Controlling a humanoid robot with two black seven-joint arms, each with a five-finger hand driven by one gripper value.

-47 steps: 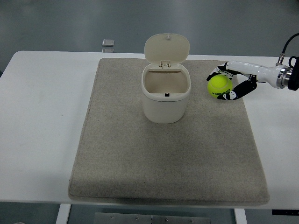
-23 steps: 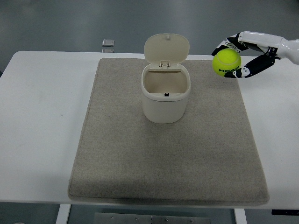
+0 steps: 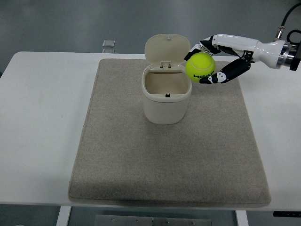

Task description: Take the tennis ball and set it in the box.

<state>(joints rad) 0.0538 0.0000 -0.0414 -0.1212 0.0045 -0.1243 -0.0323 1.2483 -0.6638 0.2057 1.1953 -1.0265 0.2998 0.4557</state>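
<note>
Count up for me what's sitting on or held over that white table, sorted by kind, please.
Tennis ball, held in the robot's right hand: 1
Cream bin with open flip lid: 1
Beige mat: 1
Small grey square object at the table's far edge: 1
Total: 4

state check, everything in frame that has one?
Tennis ball: held in the air, just right of the bin's opening.
Right hand: fingers closed around the ball.
Bin: upright on the mat, nothing visible inside.
Lid: flipped open, standing up at the back.
Mat: flat on the table.
Left hand: not in view.
</note>
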